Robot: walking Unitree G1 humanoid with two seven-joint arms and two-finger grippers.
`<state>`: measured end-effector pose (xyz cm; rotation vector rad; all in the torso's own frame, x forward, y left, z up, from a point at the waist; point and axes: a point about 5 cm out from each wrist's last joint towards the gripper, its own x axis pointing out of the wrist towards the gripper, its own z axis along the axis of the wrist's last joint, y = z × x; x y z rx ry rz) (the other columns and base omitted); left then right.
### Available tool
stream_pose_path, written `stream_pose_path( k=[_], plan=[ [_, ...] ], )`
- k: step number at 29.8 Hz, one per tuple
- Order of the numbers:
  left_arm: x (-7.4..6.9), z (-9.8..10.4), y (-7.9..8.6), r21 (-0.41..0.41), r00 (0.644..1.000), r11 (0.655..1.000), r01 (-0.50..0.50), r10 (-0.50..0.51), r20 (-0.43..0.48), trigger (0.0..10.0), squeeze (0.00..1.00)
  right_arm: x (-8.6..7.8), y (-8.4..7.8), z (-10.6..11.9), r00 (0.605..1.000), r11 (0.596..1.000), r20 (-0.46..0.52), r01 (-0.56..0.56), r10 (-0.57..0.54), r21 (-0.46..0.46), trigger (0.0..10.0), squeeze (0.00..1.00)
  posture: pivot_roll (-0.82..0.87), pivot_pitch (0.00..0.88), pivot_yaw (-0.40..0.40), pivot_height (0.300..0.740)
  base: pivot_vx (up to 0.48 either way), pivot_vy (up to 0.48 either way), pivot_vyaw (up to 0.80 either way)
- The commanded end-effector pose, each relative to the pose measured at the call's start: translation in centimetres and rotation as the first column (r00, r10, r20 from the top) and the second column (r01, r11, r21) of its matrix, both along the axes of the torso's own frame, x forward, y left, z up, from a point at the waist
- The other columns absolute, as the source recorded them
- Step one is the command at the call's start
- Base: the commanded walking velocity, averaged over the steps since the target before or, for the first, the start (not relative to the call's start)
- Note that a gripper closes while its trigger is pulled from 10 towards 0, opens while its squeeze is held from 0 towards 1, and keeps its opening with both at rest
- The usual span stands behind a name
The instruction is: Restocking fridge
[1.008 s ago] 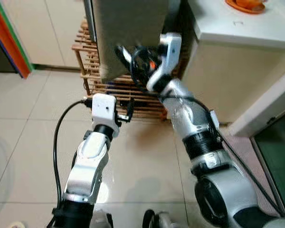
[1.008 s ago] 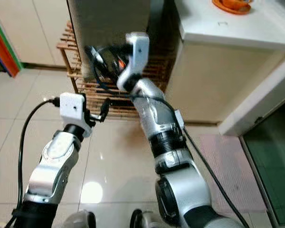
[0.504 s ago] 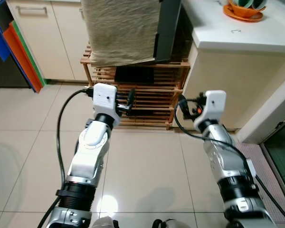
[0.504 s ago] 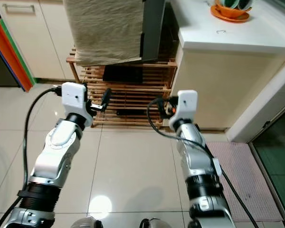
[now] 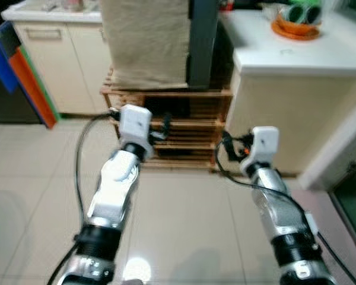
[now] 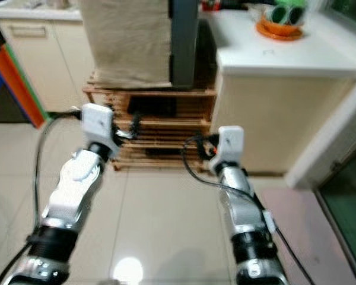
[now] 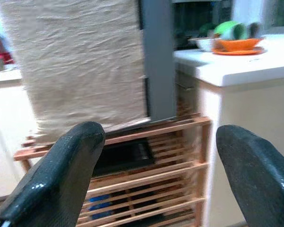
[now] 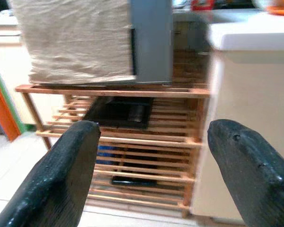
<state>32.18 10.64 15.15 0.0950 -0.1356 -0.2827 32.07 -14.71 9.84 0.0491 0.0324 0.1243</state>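
Head views: both arms raised over tiled floor, facing the small grey fridge at 12 o'clock, cloth-draped on a wooden rack; door looks closed.

Wrist views: left gripper and right gripper spread wide, empty (no stock visible). Approach squarely, slowly; frames are blurred.
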Motion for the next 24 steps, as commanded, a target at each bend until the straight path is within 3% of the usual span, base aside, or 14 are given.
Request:
stream_pose_path(
  k=[1, 24],
  plan=[
    [0.06, -0.04, 0.71, 0.014, 1.000, 1.000, -0.021, 0.021, 0.001, 10.0, 0.00, 0.24, 0.89, 0.06, 1.000, 1.000, -0.003, -0.031, 0.031, 0.006, 10.0, 0.00, -0.02, 0.000, -0.012, 0.740, 0.446, 0.000, 0.00],
    [-0.21, 0.05, 0.60, 0.002, 1.000, 1.000, 0.011, -0.011, 0.013, 10.0, 0.00, 0.24, 0.90, -0.63, 0.999, 0.999, -0.021, -0.034, 0.034, 0.006, 10.0, 0.00, -0.02, 0.000, -0.005, 0.740, 0.456, 0.000, 0.00]
  ],
)
